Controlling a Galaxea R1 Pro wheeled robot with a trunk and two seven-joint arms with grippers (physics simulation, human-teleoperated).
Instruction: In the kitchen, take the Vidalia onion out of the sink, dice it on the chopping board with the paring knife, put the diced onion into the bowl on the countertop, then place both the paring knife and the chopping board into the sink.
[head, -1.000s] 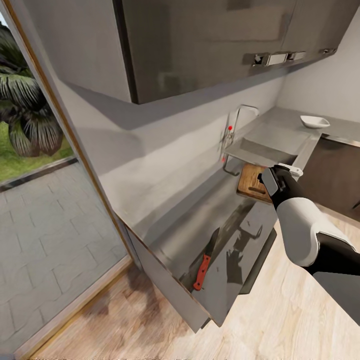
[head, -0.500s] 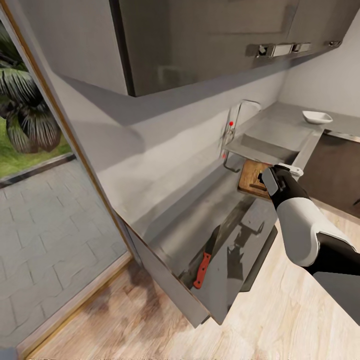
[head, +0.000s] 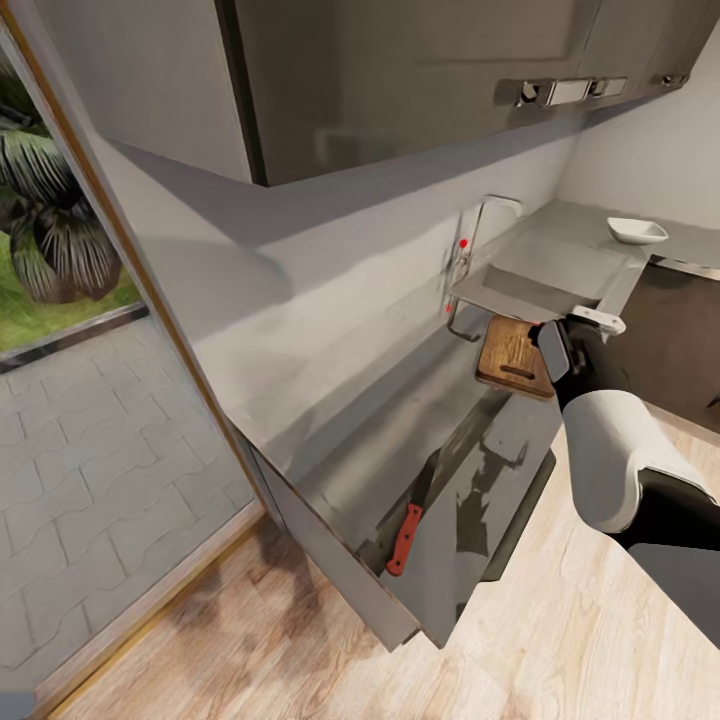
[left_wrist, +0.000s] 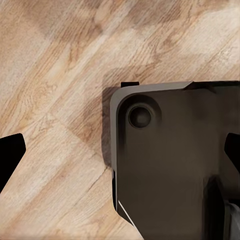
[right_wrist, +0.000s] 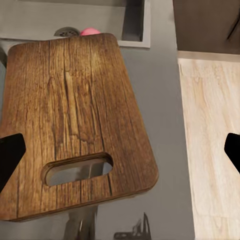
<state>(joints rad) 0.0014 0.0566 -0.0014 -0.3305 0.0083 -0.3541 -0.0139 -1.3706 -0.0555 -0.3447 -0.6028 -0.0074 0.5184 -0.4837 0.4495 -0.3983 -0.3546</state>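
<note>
Glossy grey countertop; grained, slot-handled chopping board; slim paring knife.

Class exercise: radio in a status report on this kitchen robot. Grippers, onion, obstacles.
Right gripper open above chopping board. Left gripper open over floor. Vidalia onion in sink, part hidden behind board's edge. Paring knife untouched on countertop.

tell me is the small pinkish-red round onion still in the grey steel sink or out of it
In. The right wrist view shows the small pinkish-red round onion down inside the grey steel sink beside the drain, just past the brown wooden chopping board.
</note>
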